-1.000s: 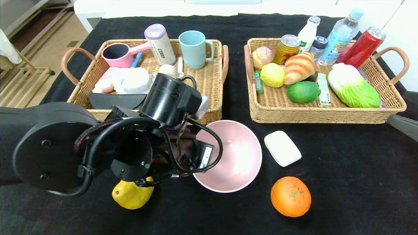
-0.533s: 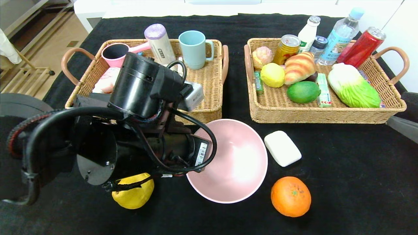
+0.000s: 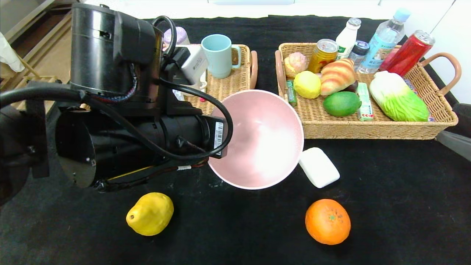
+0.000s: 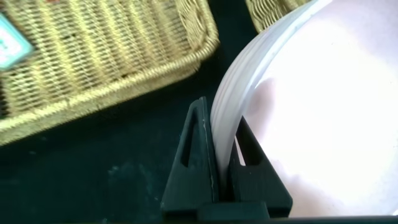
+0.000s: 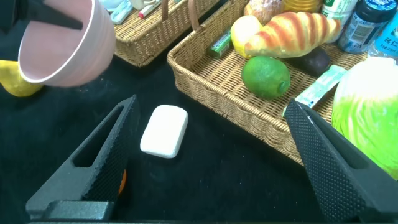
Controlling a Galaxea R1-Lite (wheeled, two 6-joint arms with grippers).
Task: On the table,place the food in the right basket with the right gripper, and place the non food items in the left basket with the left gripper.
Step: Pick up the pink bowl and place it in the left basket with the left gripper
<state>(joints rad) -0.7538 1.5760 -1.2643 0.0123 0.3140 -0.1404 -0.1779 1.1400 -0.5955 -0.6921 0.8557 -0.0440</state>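
Head view first: your left tool [image 3: 217, 147] has the pink bowl [image 3: 259, 140] pinched by its rim and lifted clear of the surface [image 3: 386, 206], between the two baskets' front edges. Judging by that, you're mid-carry; next you need to swing it over the left basket [image 3: 228, 82] and let go. Loose on the surface you have one white bar [image 3: 318, 167], one orange [image 3: 327, 221] and one yellow pear [image 3: 150, 213] near the front edge.

Left wrist view: the fingers [image 4: 193, 162] are clamped shut on the bowl's rim, one each side.

Right wrist view: your right tool [image 5: 211, 168] hangs fully spread and empty by the right basket [image 5: 217, 84], well to the right of the bar.
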